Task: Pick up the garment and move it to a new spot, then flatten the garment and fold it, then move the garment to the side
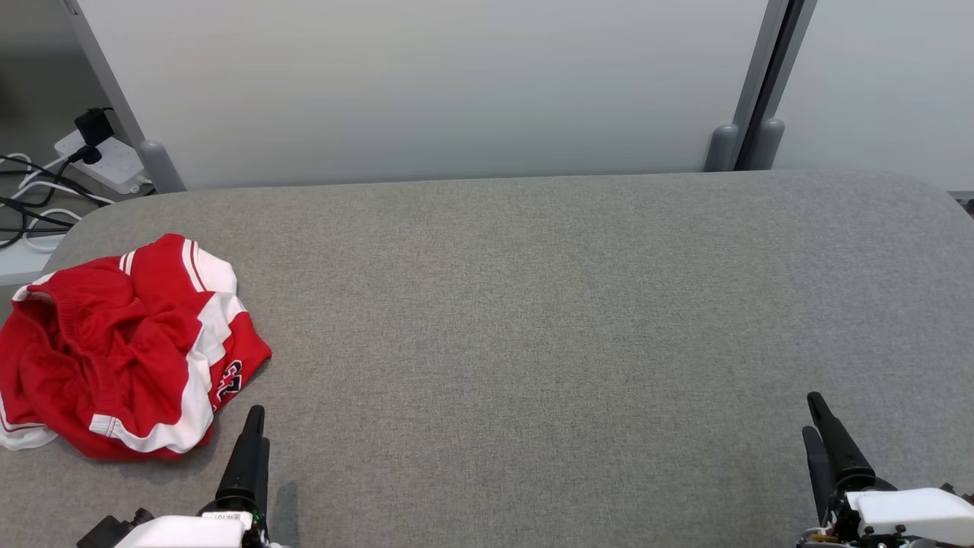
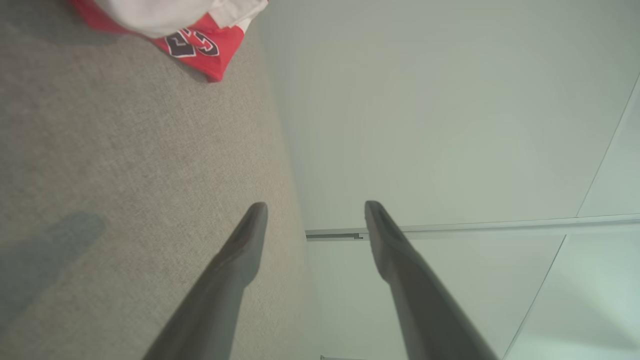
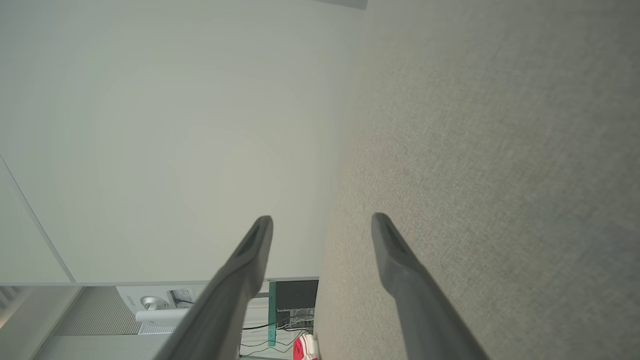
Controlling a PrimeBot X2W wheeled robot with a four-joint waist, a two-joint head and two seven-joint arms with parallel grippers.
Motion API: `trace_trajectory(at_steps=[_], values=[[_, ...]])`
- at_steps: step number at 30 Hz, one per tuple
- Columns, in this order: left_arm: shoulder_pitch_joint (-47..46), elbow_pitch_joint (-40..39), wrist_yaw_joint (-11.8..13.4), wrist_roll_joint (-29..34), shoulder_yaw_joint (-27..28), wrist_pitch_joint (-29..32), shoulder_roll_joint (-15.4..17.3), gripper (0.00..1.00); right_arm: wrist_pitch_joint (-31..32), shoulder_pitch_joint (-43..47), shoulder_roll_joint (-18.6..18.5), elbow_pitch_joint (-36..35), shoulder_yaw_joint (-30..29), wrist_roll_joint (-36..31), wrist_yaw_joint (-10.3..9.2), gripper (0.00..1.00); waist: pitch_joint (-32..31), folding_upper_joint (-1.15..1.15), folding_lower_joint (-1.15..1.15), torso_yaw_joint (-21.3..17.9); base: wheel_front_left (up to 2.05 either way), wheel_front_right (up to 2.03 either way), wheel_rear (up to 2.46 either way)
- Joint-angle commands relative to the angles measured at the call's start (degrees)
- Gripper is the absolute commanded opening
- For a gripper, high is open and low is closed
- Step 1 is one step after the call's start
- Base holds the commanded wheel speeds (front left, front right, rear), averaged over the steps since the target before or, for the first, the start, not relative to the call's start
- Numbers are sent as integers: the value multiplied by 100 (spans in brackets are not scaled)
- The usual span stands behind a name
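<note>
- One broad, grey, fabric-covered table top (image 1: 533, 304) with rounded far corners spans the head view from side to side.
- Behind it we see pale grey upright partition panels (image 1: 426, 84), which meet at a dark post (image 1: 770, 84) on the right.
- We find the crumpled red sports garment (image 1: 122, 342), with white stripes and a dark printed number, bunched at the table top's left edge. Its numbered corner also shows at the top of the left wrist view.
- We see the left gripper (image 2: 315, 205), with two long dark fingers, near the garment's closest corner and apart from it. In the left wrist view its jaws are spread wide with nothing between them.
- We see the right gripper (image 3: 322, 220), of the same build, over the near right part of the table top, well apart from the garment. Its jaws are likewise wide and empty.
- We note a white power strip (image 1: 106, 164) carrying a black plug, with dark cables (image 1: 30, 198) trailing from it, beyond the far left corner.
</note>
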Motion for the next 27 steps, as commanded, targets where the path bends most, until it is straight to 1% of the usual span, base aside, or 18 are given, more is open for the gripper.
trace_trajectory(at_steps=[1,8,16,21,27], values=[[-291,-185,-16,125,20,-34,87,100,-71,-227,-81,-166,55,-135,2,100,-3,0,-2,1,0,0,0],[-307,-309,-19,751,49,-152,83,100,-189,-262,-66,-223,178,-754,2,100,-27,0,-2,2,0,0,0],[-317,-445,14,1501,-13,-286,88,100,-323,-344,-133,-270,477,-1553,3,100,-54,0,-2,-3,0,0,0],[-317,-528,115,2017,-100,-371,92,100,-408,-363,-155,-294,603,-2028,3,100,-71,0,-2,-1,0,0,0],[-322,-589,276,2628,-211,-472,96,100,-509,-354,-125,-327,619,-2529,4,100,-98,0,-2,-3,0,0,0]])
